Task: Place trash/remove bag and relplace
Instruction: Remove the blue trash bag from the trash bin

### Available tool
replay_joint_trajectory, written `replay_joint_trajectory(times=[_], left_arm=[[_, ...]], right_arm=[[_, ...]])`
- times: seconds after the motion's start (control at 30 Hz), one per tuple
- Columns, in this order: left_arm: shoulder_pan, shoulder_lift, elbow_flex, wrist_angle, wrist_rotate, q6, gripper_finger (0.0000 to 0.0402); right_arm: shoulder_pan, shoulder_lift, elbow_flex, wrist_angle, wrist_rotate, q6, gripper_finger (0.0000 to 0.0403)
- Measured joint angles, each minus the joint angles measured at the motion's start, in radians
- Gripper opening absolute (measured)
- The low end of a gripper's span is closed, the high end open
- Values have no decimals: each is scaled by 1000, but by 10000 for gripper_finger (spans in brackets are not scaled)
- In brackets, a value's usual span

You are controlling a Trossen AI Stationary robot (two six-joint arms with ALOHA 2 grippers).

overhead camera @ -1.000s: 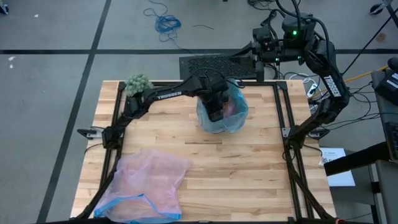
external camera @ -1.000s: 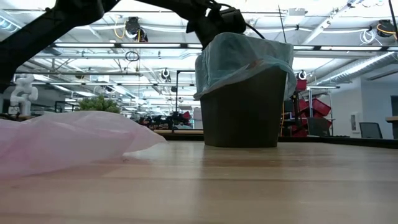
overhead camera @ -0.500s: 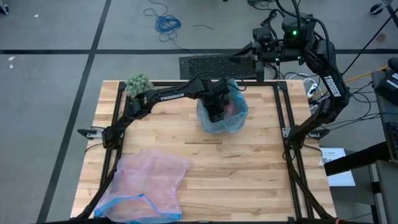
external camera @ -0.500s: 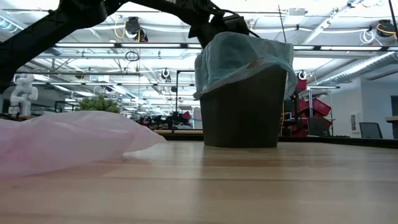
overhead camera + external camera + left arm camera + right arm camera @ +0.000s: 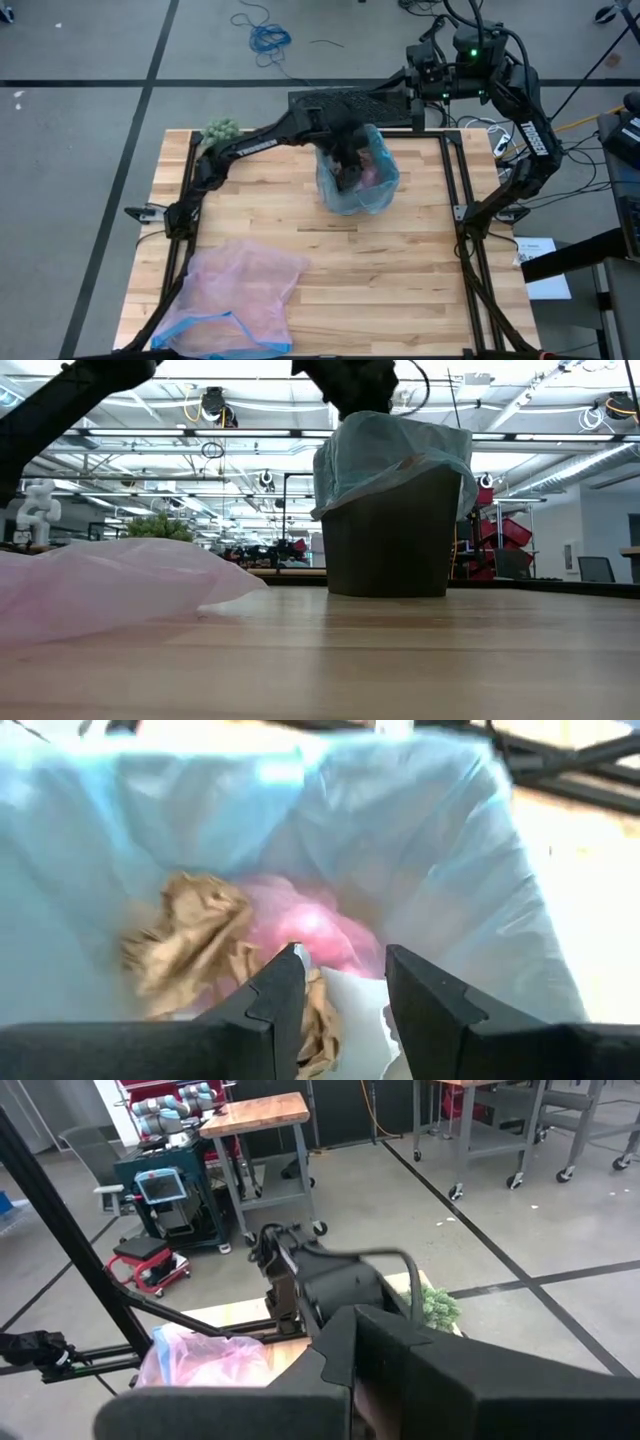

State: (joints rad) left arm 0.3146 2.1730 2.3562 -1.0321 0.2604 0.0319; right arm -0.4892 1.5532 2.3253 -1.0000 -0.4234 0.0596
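Bright, even overhead light. In the low view, ceiling strip lamps [image 5: 560, 470] glare white and the near bench [image 5: 320, 660] blurs. The left wrist view is soft with motion blur.

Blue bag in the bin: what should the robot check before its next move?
1. Blue bag lines the bin: ok.
2. Trash is inside the bag: ok.
3. Left gripper is open over the bin, holding nothing: ok.
4. Right gripper, parked back off the table, shut: ok.
5. Pink bag lies flat at the table's near left corner: ok.
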Motion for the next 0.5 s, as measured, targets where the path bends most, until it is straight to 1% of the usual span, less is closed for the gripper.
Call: replay_joint_trajectory(times=[0.27, 0.33, 0.4, 0.5], left_arm=[[6, -76, 0, 35, -5, 0, 137], [6, -93, 0, 38, -26, 0, 137], [6, -121, -1, 38, -111, 0, 136], [17, -161, 2, 38, -365, 42, 128]], right_arm=[[0, 0, 0, 7, 0, -20, 0], [0, 0, 0, 8, 0, -20, 0], [0, 0, 0, 7, 0, -20, 0], [0, 0, 0, 0, 0, -20, 0]])
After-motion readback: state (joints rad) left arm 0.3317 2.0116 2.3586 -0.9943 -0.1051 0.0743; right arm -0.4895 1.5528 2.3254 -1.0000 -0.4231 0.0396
